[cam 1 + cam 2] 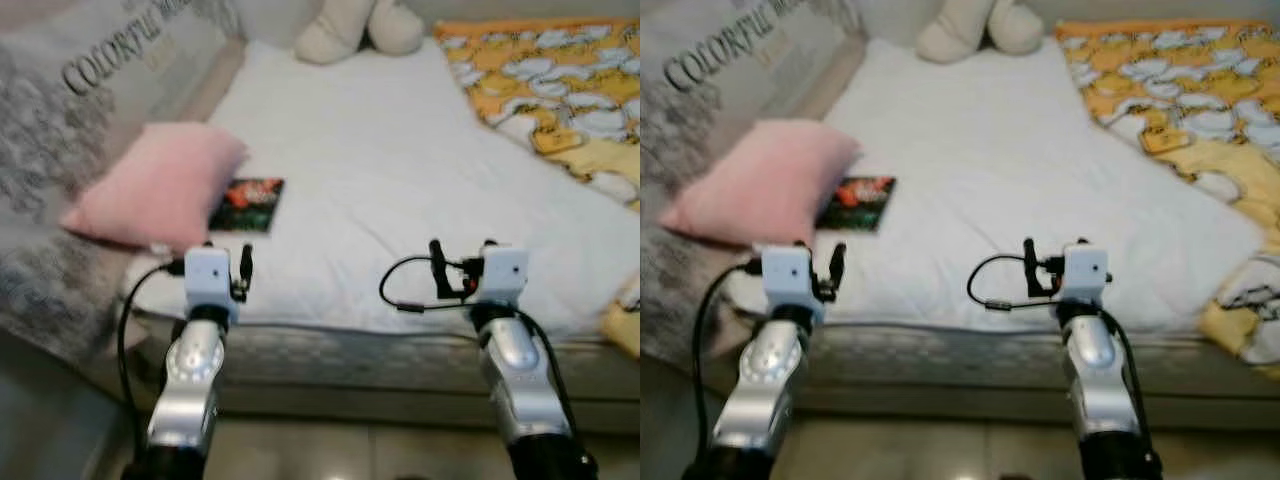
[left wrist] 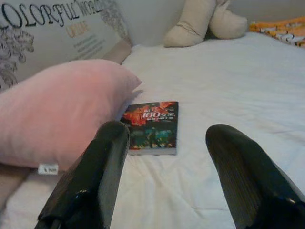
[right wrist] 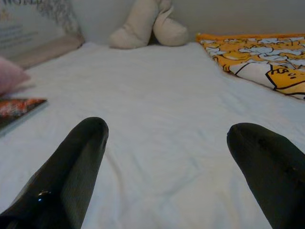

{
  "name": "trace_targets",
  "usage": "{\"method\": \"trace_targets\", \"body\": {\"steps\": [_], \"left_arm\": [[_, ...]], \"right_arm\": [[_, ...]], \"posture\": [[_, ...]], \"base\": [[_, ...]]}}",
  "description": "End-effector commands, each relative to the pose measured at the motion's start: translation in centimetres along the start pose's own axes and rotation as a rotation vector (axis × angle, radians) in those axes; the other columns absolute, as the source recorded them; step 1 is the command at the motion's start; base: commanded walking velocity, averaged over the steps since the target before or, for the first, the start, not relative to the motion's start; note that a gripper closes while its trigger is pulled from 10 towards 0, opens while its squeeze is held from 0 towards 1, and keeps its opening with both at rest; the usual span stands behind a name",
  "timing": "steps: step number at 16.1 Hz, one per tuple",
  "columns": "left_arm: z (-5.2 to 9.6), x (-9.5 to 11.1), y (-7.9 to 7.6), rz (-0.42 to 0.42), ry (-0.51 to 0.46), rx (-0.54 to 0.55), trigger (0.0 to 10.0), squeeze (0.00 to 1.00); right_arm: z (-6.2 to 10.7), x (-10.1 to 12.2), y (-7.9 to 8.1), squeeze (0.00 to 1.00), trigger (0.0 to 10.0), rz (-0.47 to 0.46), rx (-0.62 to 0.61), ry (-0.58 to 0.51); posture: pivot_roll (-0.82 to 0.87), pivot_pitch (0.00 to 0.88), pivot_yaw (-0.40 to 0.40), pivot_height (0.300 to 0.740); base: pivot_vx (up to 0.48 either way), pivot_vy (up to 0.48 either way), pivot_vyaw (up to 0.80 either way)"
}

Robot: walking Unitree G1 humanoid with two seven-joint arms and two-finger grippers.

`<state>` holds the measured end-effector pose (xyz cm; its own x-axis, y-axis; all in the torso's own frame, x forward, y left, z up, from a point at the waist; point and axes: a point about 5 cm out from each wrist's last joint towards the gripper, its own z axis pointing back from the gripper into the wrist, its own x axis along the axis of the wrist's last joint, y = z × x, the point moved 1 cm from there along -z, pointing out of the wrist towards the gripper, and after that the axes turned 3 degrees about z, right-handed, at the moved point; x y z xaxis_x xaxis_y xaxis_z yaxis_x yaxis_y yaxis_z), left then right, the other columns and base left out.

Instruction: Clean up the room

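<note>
A dark book [image 1: 248, 204] with a red and green cover lies flat on the white bed [image 1: 400, 170], tucked against a pink pillow [image 1: 155, 185]. From the left wrist the book [image 2: 152, 126] lies straight ahead, beyond the fingers. My left gripper [image 2: 167, 143] hovers open over the bed's near edge, short of the book. My right gripper [image 3: 167, 138] is also open, held level over the near edge further right, above bare sheet. Nothing is between either pair of fingers.
An orange and white cartoon blanket [image 1: 560, 90] covers the bed's right side. A beige plush toy [image 1: 360, 28] sits at the far end. A grey cushion printed with lettering [image 1: 90, 90] leans along the left. The mattress edge [image 1: 400, 350] and floor lie below my arms.
</note>
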<state>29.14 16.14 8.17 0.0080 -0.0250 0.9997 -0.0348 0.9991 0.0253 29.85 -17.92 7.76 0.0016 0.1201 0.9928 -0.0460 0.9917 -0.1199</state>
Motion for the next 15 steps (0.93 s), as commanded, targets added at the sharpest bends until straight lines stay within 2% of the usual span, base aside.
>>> {"method": "trace_targets", "body": {"steps": [1, 4, 10, 15], "left_arm": [[0.2, -0.5, 1.2, -0.002, 0.025, 0.038, 10.0, 0.00], [0.3, -0.5, 1.6, -0.003, 0.021, 0.043, 10.0, 0.00], [0.0, -0.2, 1.0, 0.003, 0.004, -0.006, 10.0, 0.00], [0.4, -0.2, -0.1, 0.015, -0.010, -0.080, 10.0, 0.00]], "right_arm": [[0.0, 0.1, 1.0, 0.00, 10.0, 0.001, 0.038, -0.009], [-0.1, -0.1, 1.1, 0.00, 10.0, 0.003, 0.046, -0.006], [-0.5, 0.1, 1.4, 0.00, 10.0, 0.004, 0.062, -0.014], [-0.5, -0.2, 1.4, 0.00, 10.0, 0.003, 0.064, -0.007]], "posture": [[-0.14, 0.000, 0.125, 0.740], [-0.14, 0.000, 0.125, 0.740], [-0.13, 0.000, 0.119, 0.740], [-0.14, 0.000, 0.125, 0.740]], "base": [[0.000, -0.416, 0.00], [0.251, -0.406, 0.00], [0.272, -0.392, 0.00], [0.279, -0.388, 0.00]]}}
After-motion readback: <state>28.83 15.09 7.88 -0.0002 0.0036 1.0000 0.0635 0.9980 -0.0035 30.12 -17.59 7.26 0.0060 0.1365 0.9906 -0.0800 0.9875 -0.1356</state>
